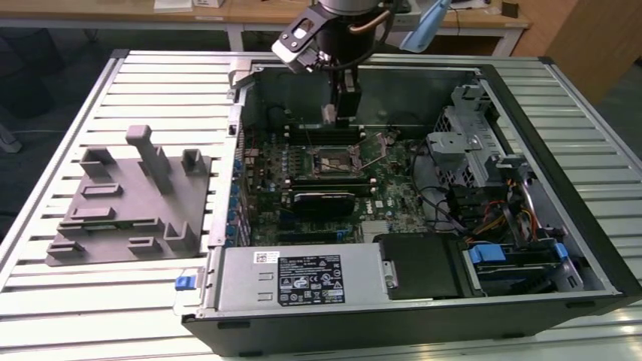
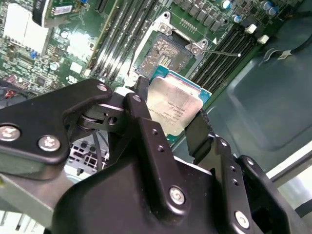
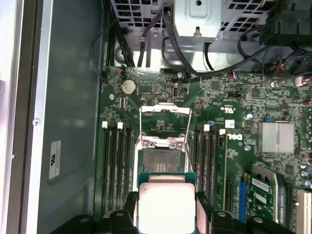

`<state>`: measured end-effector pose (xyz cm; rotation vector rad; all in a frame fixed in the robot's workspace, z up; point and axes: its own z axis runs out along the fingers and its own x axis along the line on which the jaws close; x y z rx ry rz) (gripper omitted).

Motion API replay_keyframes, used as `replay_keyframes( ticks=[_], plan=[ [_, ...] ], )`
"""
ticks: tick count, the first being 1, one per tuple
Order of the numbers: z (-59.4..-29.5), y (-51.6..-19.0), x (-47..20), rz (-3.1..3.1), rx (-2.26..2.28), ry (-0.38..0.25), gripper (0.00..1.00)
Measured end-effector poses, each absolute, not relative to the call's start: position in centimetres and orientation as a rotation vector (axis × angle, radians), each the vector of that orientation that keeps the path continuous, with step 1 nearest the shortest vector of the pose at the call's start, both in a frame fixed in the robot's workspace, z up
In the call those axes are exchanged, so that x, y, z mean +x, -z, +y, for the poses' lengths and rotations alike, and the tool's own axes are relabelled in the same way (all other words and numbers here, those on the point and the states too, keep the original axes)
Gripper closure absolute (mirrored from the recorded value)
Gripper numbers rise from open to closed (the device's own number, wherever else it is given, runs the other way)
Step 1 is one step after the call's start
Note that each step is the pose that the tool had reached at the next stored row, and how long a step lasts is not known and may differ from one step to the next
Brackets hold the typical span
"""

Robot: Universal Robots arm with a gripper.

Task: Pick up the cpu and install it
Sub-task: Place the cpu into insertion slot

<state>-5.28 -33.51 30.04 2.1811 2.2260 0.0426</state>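
Gripping the cpu (image 2: 174, 109), the end effector (image 3: 166, 202) hangs near the socket (image 3: 162, 160); cpu print unreadable.

Exterior view: high, angled down on the whole open computer case (image 1: 401, 331) and the slatted table (image 1: 60, 301).
First wrist view: close, straight down onto the socket (image 3: 162, 158).
Second wrist view: closer, oblique, past the gripper (image 2: 173, 109).
Shared: all three show the socket; both wrist views show the clamped cpu (image 3: 166, 209).

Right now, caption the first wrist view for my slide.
Jaws shut on the cpu, held over the motherboard near its open socket.
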Motion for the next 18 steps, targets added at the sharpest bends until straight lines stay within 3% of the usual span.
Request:
replay_keyframes(
  ticks=[18],
  plan=[
    [-33.4,-26.6,-4.9,2.243,2.159,-0.038,0.46]
  ],
)
